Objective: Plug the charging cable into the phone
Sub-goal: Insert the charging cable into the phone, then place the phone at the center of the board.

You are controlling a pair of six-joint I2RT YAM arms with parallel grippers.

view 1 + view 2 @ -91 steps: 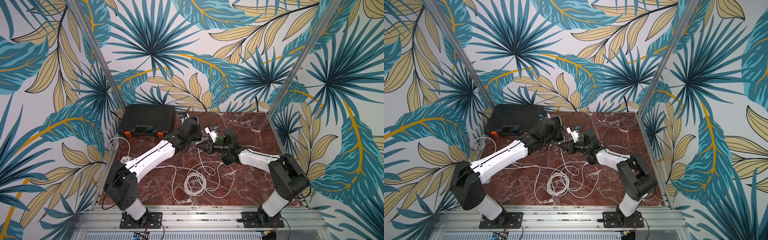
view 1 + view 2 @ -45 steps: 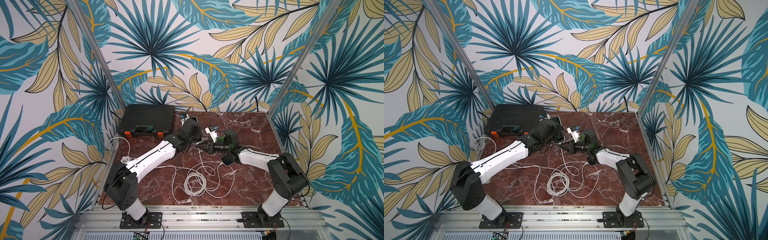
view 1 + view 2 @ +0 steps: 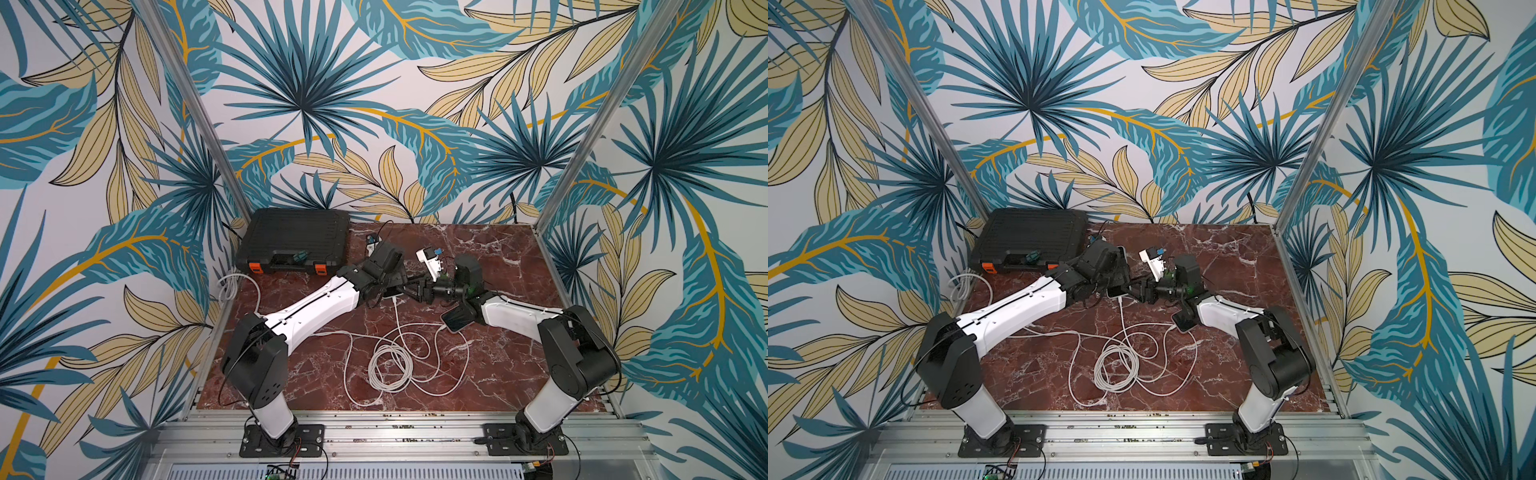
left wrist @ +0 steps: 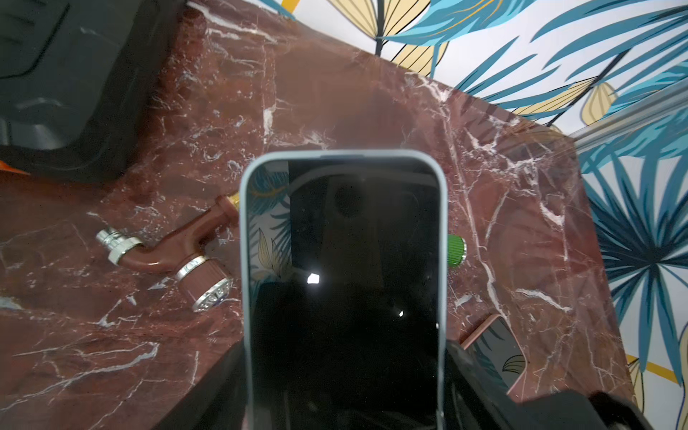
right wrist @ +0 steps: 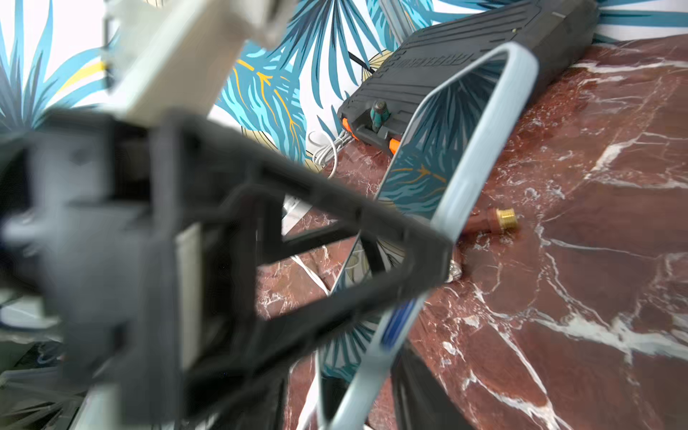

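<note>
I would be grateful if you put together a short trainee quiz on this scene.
1. Which claw holds the phone in the light blue case? A) left B) right C) neither
2. True or false: the black case with orange latches is closed.
3. How many phones are in view?

Key: 1 A, the left claw; 2 true; 3 two: a second phone lies on the table by the right arm.

Black tool case (image 3: pixel 293 243) sat at the table's ten o'clock corner, orange latches (image 3: pixel 320 269) facing six. On the red marble tabletop (image 3: pixel 511 249) lay a brown pipe fitting (image 4: pixel 175 253), silver-ringed and brass-tipped, and a green ribbed cap (image 4: pixel 456 251).
</note>
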